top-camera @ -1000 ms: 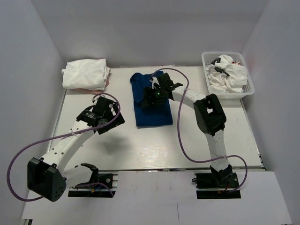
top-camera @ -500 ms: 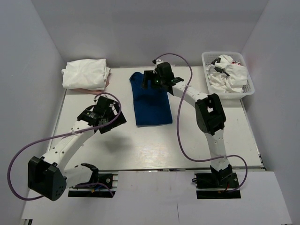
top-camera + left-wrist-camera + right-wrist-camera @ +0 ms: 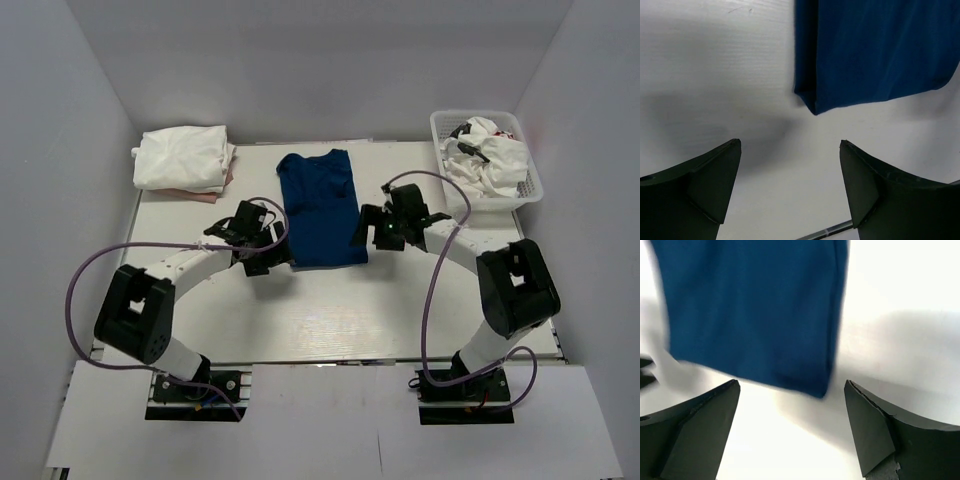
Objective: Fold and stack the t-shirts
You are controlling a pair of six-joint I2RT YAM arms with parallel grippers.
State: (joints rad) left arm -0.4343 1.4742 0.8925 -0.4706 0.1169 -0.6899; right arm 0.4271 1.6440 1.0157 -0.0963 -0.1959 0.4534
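White table bears a navy t-shirt, left hand and right hand beside it, both released

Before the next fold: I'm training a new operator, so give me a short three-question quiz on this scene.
1. True or false: the blue t-shirt lies in the basket.
2. What is the left gripper nearest? A: the shirt's near-left corner. B: the white folded pile. C: the basket.
3. Fill in: the right gripper has its jaws ___, with nothing between them.
Key: 1 false; 2 A; 3 open.
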